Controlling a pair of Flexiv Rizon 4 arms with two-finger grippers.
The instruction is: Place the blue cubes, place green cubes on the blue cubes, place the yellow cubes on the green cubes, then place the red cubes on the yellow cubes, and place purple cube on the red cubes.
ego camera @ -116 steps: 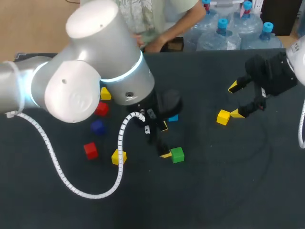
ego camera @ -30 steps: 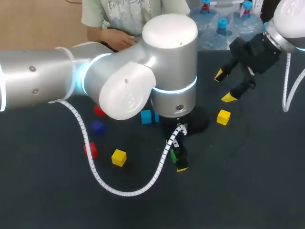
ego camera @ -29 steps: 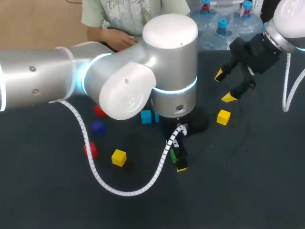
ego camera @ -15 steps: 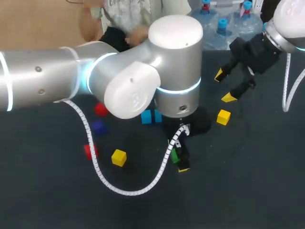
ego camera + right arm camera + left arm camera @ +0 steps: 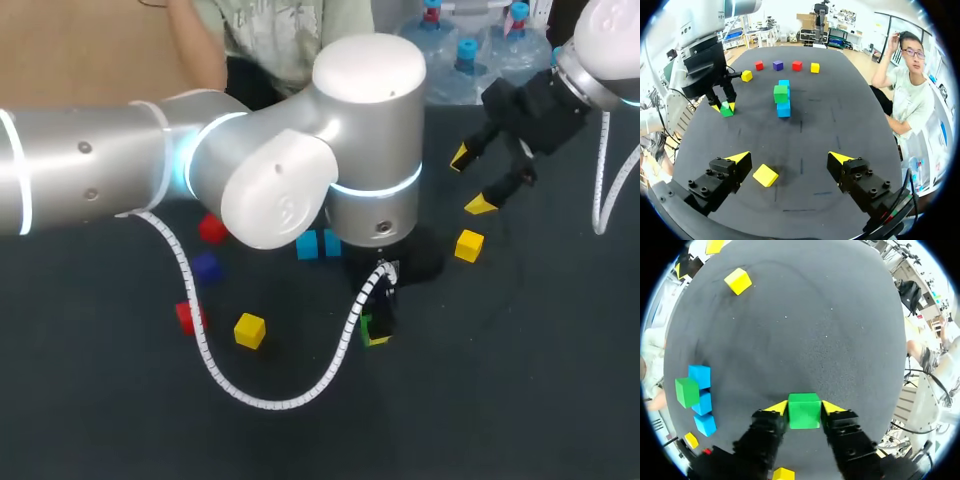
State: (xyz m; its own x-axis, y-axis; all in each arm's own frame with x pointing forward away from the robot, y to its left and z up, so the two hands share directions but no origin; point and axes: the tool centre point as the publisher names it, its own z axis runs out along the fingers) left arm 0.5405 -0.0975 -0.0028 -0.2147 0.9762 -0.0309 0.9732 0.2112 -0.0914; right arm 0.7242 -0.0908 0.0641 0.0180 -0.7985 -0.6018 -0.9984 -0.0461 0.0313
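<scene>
Left gripper (image 5: 804,407) is pinching a green cube (image 5: 804,411) btw its two yellow tips, one finger flat on each side. The jaws are only as wide as the cube itself. In the head view the left arm (image 5: 250,170) comes in across the middle w/ the gripper pointing down and the cube low over the table (image 5: 520,380). Can't tell if the cube is actually touching the mat or just off it.

Right gripper (image 5: 790,159) is spread wide, nothing in it, fingers well apart. A yellow cube (image 5: 765,175) lies on the mat below the gap, closer to one finger than the other and not touching either.

Rest of the task stuff: three blue cubes (image 5: 783,107) sit in a short row, small gaps between them, around mid table and ahead of the right gripper. A second green cube (image 5: 781,93) is already on top of that row, straddling the middle one and the one nearest the right gripper afaict. The held green cube is near the row but apart from it, off to one side.

Beyond the row, on the side away from the right gripper, there's a loose line of cubes: the purple cube (image 5: 778,65) w/ red cubes (image 5: 797,65) either side and two more yellow ones (image 5: 814,67) at the ends. All are single and well apart from the blue row.
</scene>
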